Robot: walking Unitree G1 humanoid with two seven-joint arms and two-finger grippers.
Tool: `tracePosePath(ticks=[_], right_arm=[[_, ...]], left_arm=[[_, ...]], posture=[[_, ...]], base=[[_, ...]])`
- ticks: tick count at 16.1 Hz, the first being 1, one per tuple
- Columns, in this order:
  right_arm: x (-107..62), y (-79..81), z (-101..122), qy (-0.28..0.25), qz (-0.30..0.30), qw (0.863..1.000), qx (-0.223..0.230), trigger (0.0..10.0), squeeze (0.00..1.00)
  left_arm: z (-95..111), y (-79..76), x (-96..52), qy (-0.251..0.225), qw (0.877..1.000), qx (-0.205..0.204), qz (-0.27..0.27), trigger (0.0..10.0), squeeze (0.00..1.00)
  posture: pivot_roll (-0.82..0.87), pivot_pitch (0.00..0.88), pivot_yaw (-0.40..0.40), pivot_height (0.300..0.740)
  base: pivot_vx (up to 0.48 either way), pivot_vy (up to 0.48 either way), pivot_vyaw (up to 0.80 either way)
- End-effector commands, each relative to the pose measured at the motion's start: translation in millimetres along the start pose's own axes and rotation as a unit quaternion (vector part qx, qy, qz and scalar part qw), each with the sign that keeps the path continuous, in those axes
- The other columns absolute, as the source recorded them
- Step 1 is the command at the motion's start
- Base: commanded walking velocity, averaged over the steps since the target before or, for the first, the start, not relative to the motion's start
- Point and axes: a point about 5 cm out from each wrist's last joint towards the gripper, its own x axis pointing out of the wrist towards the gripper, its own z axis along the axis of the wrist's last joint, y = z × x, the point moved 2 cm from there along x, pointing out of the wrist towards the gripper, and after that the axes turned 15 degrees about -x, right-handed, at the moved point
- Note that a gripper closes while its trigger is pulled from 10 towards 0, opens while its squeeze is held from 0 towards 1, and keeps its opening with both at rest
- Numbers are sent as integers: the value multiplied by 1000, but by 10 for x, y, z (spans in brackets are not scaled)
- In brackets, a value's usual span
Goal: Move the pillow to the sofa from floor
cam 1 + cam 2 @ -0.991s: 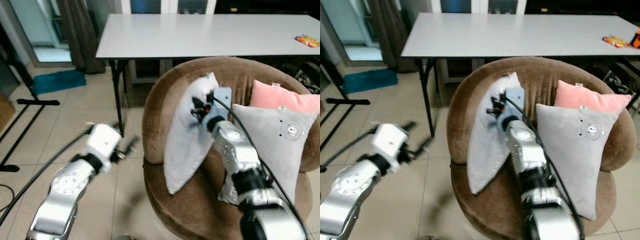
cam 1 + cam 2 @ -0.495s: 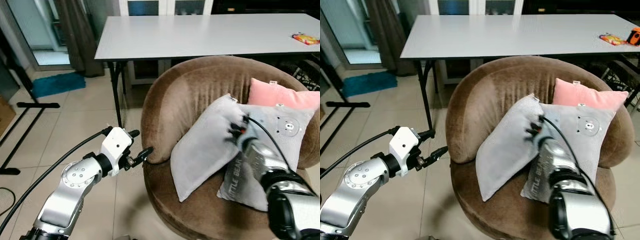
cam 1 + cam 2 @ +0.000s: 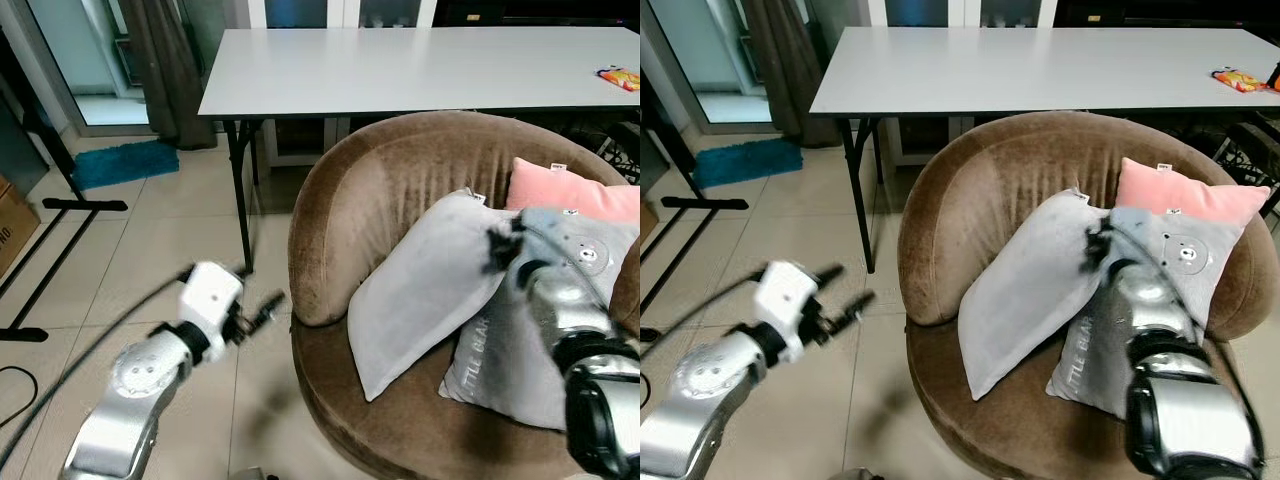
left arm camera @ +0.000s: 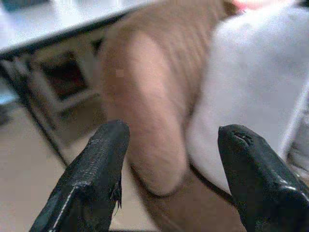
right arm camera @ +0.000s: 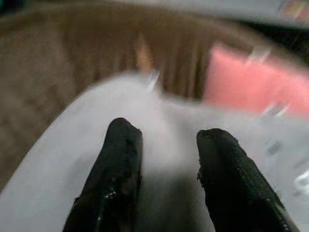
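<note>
The grey pillow (image 3: pixel 425 290) lies tilted on the seat of the brown round sofa (image 3: pixel 380 200), leaning against a second grey pillow with a bear print (image 3: pixel 560 330). My right gripper (image 3: pixel 500 245) hovers at the pillow's top right corner. In the right wrist view this gripper (image 5: pixel 169 133) is open, the pillow's grey cloth (image 5: pixel 72 164) just beyond its fingers and nothing between them. My left gripper (image 3: pixel 262 305) is blurred, above the floor left of the sofa. Seen from the left wrist, that gripper (image 4: pixel 175 133) is open and faces the sofa's side.
A pink pillow (image 3: pixel 570 195) stands at the sofa's back right. Behind the sofa is a long white table (image 3: pixel 420 65) with a snack packet (image 3: pixel 620 78). A blue mat (image 3: pixel 115 163), a black stand (image 3: pixel 60 205) and a cardboard box (image 3: pixel 10 225) are on the tiled floor at left.
The grey pillow went from upright against the sofa back to leaning low on the seat, the right gripper following its top corner rightwards. The left arm is about as far from the sofa as before and blurs.
</note>
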Motion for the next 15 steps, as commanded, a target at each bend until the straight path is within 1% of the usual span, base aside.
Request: tracePosePath(ticks=[1,2,3,4,5,6,7,9,10,11,12,15], right_arm=[[-32,-99,93,-34,-8,999,-32,10000,0],[-55,-103,122,-43,-10,998,-38,10000,0],[-118,-46,211,-70,-4,997,-29,10000,0],[-321,161,376,-117,12,993,-5,10000,0],[-488,337,456,-137,23,990,19,10000,0],[-556,431,478,-143,27,989,33,10000,0],[-681,701,454,-142,44,986,72,10000,0],[-801,947,352,-109,50,988,96,10000,0],[-840,1000,370,-101,50,989,100,10000,0],[-848,1012,393,-101,50,988,104,10000,0],[-874,1007,505,-117,52,986,107,10000,0],[-875,975,592,-128,47,985,104,10000,0]], left_arm=[[19,30,-69,-11,999,10,37,10000,0],[16,39,-94,-15,999,8,52,10000,0],[25,40,-124,-23,997,8,68,10000,0],[39,46,-162,-36,995,12,97,10000,0],[48,57,-173,-42,992,17,114,10000,0],[55,69,-168,-44,991,17,123,10000,0],[78,82,-132,-49,990,21,131,10000,0],[106,71,-82,-53,989,32,131,10000,0],[116,82,-76,-54,989,37,133,10000,0],[121,94,-75,-55,989,39,135,10000,0],[126,110,-71,-55,988,42,138,10000,0],[136,113,-56,-58,987,47,140,10000,0]], posture=[[-59,0,5,740],[-59,0,5,740],[-61,0,3,740],[-60,0,-9,740],[-64,0,-12,740],[-67,0,-11,740],[-75,0,1,740],[-72,0,7,740],[-73,0,9,740],[-74,0,11,740],[-73,0,14,740],[-70,0,13,740]], base=[[0,0,0],[0,0,0],[0,0,0],[0,0,0],[0,0,0],[0,-439,0],[0,-480,-681],[0,-480,-788],[0,-480,-788],[0,-480,-744],[0,-480,0],[0,-480,0]])
